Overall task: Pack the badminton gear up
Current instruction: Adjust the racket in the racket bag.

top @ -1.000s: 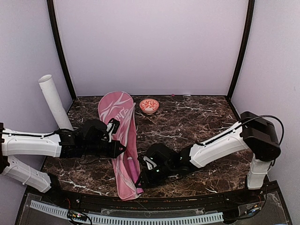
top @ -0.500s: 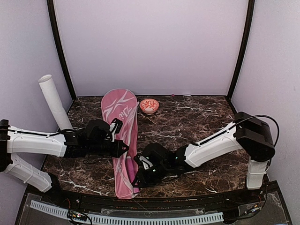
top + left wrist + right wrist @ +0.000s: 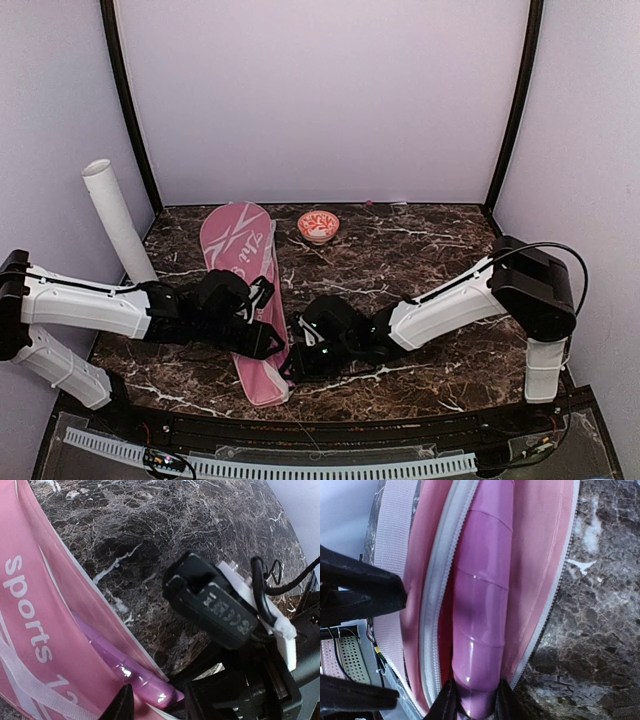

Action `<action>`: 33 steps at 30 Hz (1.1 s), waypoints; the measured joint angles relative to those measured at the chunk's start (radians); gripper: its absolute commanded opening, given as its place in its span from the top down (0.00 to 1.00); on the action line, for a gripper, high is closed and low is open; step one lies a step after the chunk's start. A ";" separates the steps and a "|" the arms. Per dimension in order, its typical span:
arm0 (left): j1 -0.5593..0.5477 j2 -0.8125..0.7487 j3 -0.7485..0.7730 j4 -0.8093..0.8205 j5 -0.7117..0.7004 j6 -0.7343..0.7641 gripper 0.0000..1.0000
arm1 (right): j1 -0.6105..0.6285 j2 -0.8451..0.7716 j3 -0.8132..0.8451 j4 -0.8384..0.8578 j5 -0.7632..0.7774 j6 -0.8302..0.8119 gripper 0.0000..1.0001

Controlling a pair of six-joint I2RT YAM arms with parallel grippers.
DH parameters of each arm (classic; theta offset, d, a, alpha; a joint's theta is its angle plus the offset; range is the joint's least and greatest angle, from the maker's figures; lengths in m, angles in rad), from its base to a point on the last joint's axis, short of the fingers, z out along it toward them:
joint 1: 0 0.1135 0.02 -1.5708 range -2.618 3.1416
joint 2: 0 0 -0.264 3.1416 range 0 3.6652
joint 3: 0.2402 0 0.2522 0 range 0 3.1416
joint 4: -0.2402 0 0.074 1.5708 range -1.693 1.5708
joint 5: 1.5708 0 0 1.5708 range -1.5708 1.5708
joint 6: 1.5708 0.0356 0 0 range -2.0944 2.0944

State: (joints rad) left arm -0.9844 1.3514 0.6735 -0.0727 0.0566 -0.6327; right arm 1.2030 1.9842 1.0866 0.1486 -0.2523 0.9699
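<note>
right gripper (image 3: pixel 474 704): clamped on the pink handle (image 3: pixel 482 605) — likely to push it in.
pink handle: between those fingers, inside the pink cover (image 3: pixel 540 555), zip open.
left gripper (image 3: pixel 268 342): at the cover's edge, maybe steadying it — fingers apart; whether still opening, cannot tell.

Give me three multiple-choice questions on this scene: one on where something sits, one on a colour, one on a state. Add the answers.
1. Where is the bowl?
A: inside the cover
B: on the far part of the table, right of the cover's top
C: between the arm bases

2. What colour is the handle held by the right gripper?
A: white
B: black
C: pink

3. The cover's zip around that handle is:
A: open
B: closed
C: missing

Answers:
1. B, the top view shows it beside the cover's far end.
2. C, the right wrist view shows glossy pink wrap.
3. A, the zip edges lie apart on both sides of the handle.
</note>
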 measured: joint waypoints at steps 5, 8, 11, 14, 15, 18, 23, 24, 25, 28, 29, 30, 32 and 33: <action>-0.061 -0.007 0.020 -0.066 -0.021 -0.056 0.57 | 0.000 0.000 0.000 0.006 0.014 -0.001 0.95; -0.093 -0.011 0.025 -0.102 -0.045 -0.106 0.56 | 0.000 0.001 0.000 0.009 0.018 -0.001 0.95; -0.106 -0.011 0.025 -0.113 -0.064 -0.151 0.55 | 0.000 0.001 0.000 0.012 0.021 -0.001 0.95; -0.108 -0.011 0.027 -0.127 -0.099 -0.189 0.58 | 0.000 0.001 0.000 0.014 0.022 -0.002 0.95; -0.108 -0.010 0.031 -0.136 -0.112 -0.198 0.59 | 0.000 0.001 0.000 0.014 0.023 -0.002 0.95; -0.108 -0.001 0.047 -0.173 -0.161 -0.237 0.59 | 0.000 0.001 0.000 0.016 0.024 -0.003 0.95; -0.108 0.023 0.063 -0.207 -0.193 -0.264 0.54 | 0.000 0.001 0.000 0.016 0.026 -0.005 0.95; -0.108 0.030 0.063 -0.210 -0.194 -0.266 0.53 | 0.000 0.001 0.000 0.016 0.026 -0.005 0.95; -0.108 0.039 0.063 -0.211 -0.194 -0.269 0.53 | 0.000 0.001 0.000 0.017 0.027 -0.005 0.95; -0.108 0.062 0.063 -0.213 -0.193 -0.272 0.62 | 0.000 0.001 0.000 0.017 0.028 -0.005 0.95; -0.108 0.071 0.063 -0.213 -0.193 -0.275 0.68 | 0.000 0.001 0.000 0.017 0.029 -0.005 0.95; -0.108 0.078 0.063 -0.213 -0.192 -0.279 0.73 | 0.000 0.001 0.000 0.017 0.029 -0.005 0.95; -0.108 0.084 0.064 -0.212 -0.188 -0.285 0.86 | 0.000 0.001 0.000 0.017 0.030 -0.005 0.95; -0.108 0.085 0.064 -0.214 -0.187 -0.281 0.90 | 0.000 0.001 0.000 0.018 0.032 -0.006 0.95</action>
State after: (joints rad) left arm -1.0924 1.4361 0.7372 -0.2867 -0.1307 -0.9134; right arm 1.2034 1.9854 1.0863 0.1661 -0.2207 0.9642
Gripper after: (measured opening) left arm 0.225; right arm 0.210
